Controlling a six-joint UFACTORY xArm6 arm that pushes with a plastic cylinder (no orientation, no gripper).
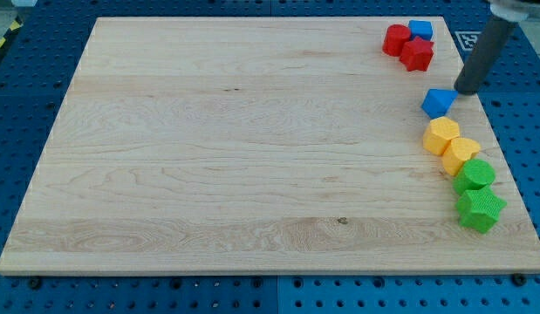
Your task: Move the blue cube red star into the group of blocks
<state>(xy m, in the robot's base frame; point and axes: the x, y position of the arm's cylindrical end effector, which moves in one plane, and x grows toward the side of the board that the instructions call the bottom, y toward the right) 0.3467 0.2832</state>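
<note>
The small blue plastic cube (420, 30) and faceted red star (418, 55) touch a red cylinder (395, 40) at the pale grained wooden board's (252, 148) top-right corner. My tip (466, 90), clawless, rests below them, beside a blue triangular block (438, 102).

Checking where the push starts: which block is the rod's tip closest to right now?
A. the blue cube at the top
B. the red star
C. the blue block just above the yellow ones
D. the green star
C: my tip sits just to the view's right of the blue block above the yellow blocks, far nearer than any other.
</note>
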